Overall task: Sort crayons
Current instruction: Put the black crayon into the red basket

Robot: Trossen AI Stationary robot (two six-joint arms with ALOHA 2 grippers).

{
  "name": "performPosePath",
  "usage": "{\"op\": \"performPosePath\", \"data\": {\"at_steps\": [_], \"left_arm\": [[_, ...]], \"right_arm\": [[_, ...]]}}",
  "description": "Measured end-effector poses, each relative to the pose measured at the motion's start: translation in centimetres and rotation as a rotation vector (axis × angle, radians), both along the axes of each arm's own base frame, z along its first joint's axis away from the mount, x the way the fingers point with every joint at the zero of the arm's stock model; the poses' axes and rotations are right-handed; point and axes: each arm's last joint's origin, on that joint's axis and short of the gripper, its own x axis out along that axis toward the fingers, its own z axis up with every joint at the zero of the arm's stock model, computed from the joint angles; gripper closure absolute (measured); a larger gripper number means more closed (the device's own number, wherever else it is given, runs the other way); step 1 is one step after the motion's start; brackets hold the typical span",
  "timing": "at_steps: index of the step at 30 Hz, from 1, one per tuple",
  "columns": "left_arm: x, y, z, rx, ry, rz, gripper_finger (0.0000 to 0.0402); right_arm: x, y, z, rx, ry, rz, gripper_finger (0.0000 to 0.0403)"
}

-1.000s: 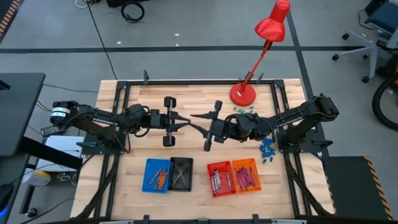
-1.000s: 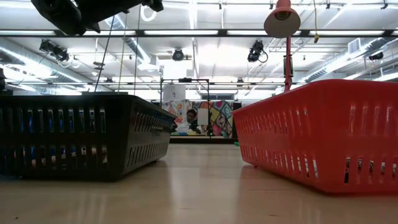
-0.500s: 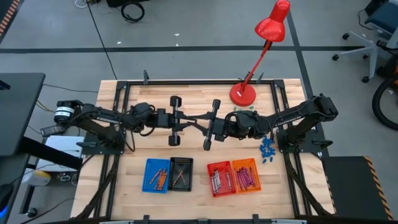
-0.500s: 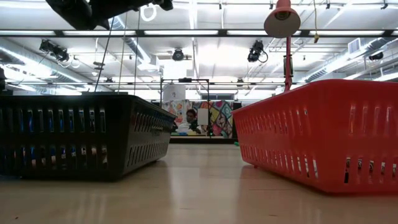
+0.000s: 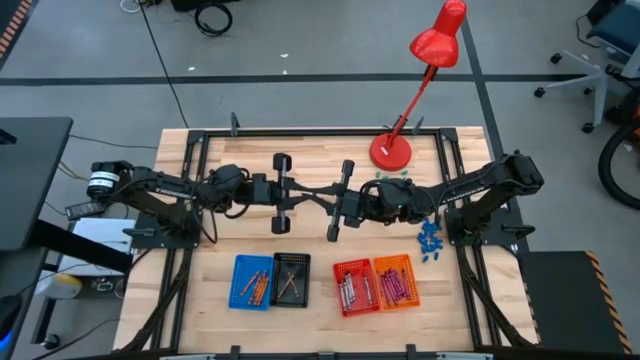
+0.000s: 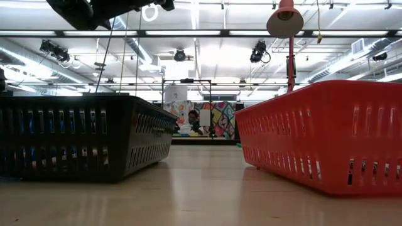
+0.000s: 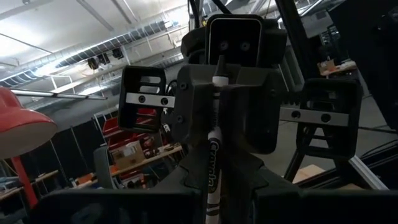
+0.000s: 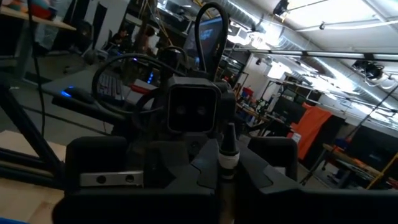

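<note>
A pale-wrapped crayon point(image 7: 214, 155) with dark lettering and a pale band near its tip hangs level, high over the table's middle. My left gripper point(image 5: 300, 193) and my right gripper point(image 5: 320, 196) meet there tip to tip, and both are shut on it. From the right wrist the same crayon point(image 8: 227, 158) stands between that arm's fingers. Other crayons lie sorted in a row of small baskets near the front edge: blue point(image 5: 252, 282), black point(image 5: 290, 278), red point(image 5: 352, 286) and orange point(image 5: 395, 281). My left gripper pinches one end of the crayon point(image 7: 212, 186) between its two fingers. It comes in level from the table's left, fingers lying along the stick. The crayon is lifted clear of the table. My right gripper pinches the other end point(image 8: 226, 180) between its two fingers, level from the table's right, fingers also along the stick. The banded tip point(image 7: 218, 78) shows between its fingers.
A red desk lamp point(image 5: 390, 150) stands at the far right with tiny green bits point(image 5: 392, 175) by its base. Small blue chunks point(image 5: 430, 240) lie at the right. In the low view the black basket point(image 6: 88, 135) and red basket point(image 6: 326, 132) flank a bare strip of tabletop.
My left gripper has carried the crayon toward the table's right, up to my right gripper. My right gripper's fingers, spread wide a second ago, have shut on the crayon's free end. The crayon has stayed level and clear of the table.
</note>
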Motion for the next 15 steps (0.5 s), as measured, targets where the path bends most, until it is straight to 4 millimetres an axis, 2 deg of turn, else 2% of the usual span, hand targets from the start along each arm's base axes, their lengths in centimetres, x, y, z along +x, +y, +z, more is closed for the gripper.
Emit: {"op": "performPosePath", "data": {"at_steps": [4,15], "left_arm": [[0.01,0.03,-0.01,-0.008,0.002,0.007,0.0351],[-0.22,0.18,0.14,-0.063,0.026,0.047,0.0286]], "right_arm": [[-0.01,-0.03,-0.01,0.01,0.0,-0.015,0.0372],[-0.23,0.59,-0.07,0.026,0.007,-0.092,0.0375]]}}
